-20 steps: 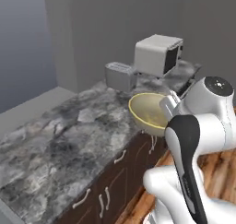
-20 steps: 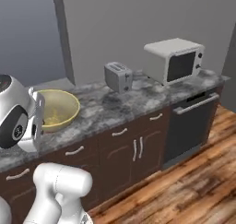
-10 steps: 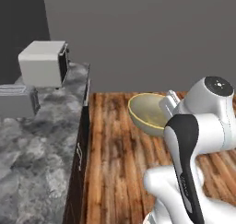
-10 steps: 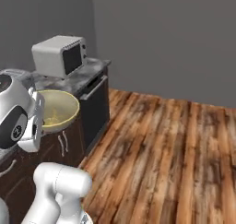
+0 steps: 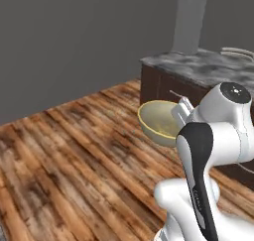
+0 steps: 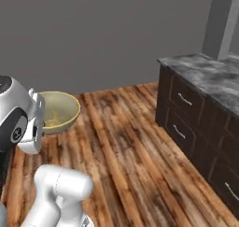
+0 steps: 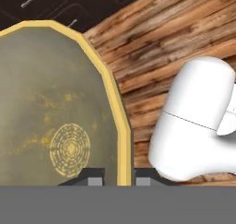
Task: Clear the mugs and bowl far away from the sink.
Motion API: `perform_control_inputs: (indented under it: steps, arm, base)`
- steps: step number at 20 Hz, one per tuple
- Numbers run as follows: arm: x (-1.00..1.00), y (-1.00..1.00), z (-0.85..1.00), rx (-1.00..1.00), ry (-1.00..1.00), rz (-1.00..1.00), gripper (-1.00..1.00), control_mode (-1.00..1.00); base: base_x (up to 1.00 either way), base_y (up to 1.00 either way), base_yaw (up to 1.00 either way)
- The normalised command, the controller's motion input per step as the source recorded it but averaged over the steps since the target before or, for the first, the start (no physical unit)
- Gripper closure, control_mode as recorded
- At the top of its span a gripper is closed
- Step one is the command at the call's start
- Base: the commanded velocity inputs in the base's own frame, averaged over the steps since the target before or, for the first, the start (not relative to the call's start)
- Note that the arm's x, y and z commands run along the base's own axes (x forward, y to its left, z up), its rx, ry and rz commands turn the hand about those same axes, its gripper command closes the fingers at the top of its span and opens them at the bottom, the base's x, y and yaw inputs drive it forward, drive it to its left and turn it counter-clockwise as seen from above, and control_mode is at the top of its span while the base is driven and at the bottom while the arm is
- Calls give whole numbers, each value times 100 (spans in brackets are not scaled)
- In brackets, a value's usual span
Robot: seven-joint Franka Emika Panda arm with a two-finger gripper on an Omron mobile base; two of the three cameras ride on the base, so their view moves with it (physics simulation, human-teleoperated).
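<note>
end effector (image 7: pixel 117 174): i'm pinching the bowl's rim, one fingertip inside the wall and one outside, closed down on that thin edge.
bowl (image 5: pixel 158 122): i'm carrying it in the air over the wooden floor (image 6: pixel 135 151), mouth up, hanging out to one side of my wrist in both base views.
relation that matters: the bowl is lying forward from my fingertips in the hand view, its patterned middle well off the grip line, so the weight is sitting out beyond the pinch.
counter (image 6: pixel 210 76): i'm seeing a dark-cabinet run with a grey stone top, off to the bowl's far side and clearly apart from it, higher than the bowl's base.
coming move, as i'm judging it: i'm needing to bring the bowl across and above that top before lowering it.
risk: with a rim-only hold, i'm guessing the bowl could be tipping if i'm swinging fast.
</note>
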Motion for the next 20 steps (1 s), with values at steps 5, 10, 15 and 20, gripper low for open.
perform_control_inputs:
  steps: [5,10,15,20]
  arm:
    - [0,0,0,0,0,0,100,100]
    - [0,0,0,0,0,0,100,100]
    - [0,0,0,0,0,0,100,100]
    - [0,0,0,0,0,0,100,100]
  base:
    - [0,0,-100]
    - [22,22,-94]
    - [77,47,-66]
    - [100,86,-35]
